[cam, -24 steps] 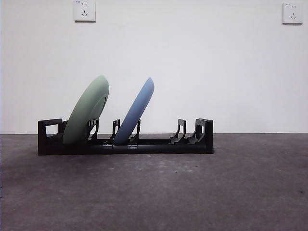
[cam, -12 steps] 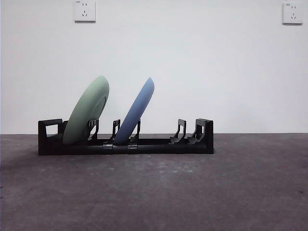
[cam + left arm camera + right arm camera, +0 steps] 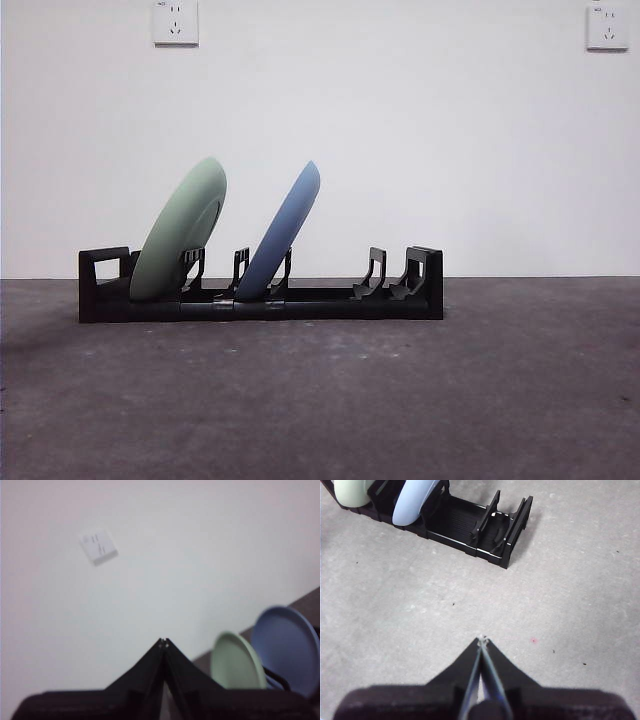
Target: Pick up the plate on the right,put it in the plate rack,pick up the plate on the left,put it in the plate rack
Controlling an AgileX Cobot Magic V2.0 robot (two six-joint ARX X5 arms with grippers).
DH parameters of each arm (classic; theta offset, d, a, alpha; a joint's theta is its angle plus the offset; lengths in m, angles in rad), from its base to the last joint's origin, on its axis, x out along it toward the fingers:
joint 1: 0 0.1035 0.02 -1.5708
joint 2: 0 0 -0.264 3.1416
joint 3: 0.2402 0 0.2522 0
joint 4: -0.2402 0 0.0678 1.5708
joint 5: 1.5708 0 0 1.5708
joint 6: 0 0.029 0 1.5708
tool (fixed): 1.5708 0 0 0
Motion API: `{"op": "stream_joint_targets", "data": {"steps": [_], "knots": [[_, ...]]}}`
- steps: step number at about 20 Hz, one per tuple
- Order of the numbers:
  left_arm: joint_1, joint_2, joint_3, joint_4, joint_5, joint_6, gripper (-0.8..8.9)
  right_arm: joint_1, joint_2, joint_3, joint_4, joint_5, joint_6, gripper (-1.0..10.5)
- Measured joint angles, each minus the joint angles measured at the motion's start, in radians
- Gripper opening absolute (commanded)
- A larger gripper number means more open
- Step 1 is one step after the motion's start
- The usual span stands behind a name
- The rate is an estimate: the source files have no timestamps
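Observation:
The black plate rack [image 3: 320, 300] lies across the middle of the table. A green plate [image 3: 180, 240] leans in a slot near its left end and a blue plate [image 3: 283, 234] leans in a slot to the right of it. Both plates also show in the left wrist view, green plate [image 3: 236, 664] and blue plate [image 3: 287, 647]. My left gripper [image 3: 163, 641] is shut and empty, held high and away from the rack. My right gripper [image 3: 482, 639] is shut and empty above bare table, short of the rack's right end [image 3: 512, 535]. Neither arm shows in the front view.
Two white wall sockets [image 3: 176, 22] [image 3: 607, 27] sit high on the white wall behind. The grey table top [image 3: 450, 400] stretches in front of and to the right of the rack. Two slots at the rack's right end [image 3: 400, 275] hold nothing.

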Motion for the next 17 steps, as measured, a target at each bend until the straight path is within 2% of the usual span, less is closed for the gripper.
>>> {"op": "stream_joint_targets", "data": {"steps": [4,7,9,12,15,17], "knots": [[0.000,-0.114,-0.261,0.048,-0.105,-0.099,-0.04,0.000,0.000,0.000,0.000,0.000,0.000,0.0],[0.000,-0.211,-0.396,0.078,-0.207,-0.154,-0.04,0.000,0.000,0.000,0.000,0.000,0.000,0.0],[0.000,-0.272,-0.458,0.081,-0.231,-0.187,-0.04,0.000,0.000,0.000,0.000,0.000,0.000,0.0],[0.001,-0.289,-0.470,0.008,-0.234,-0.214,-0.04,0.000,0.000,0.000,0.000,0.000,0.000,0.0],[-0.001,-0.289,-0.470,-0.134,-0.233,-0.232,-0.03,0.000,0.000,0.000,0.000,0.000,0.000,0.0],[-0.006,-0.287,-0.470,-0.178,-0.231,-0.277,-0.04,0.000,-0.001,0.000,0.000,0.000,0.000,0.0]]}}
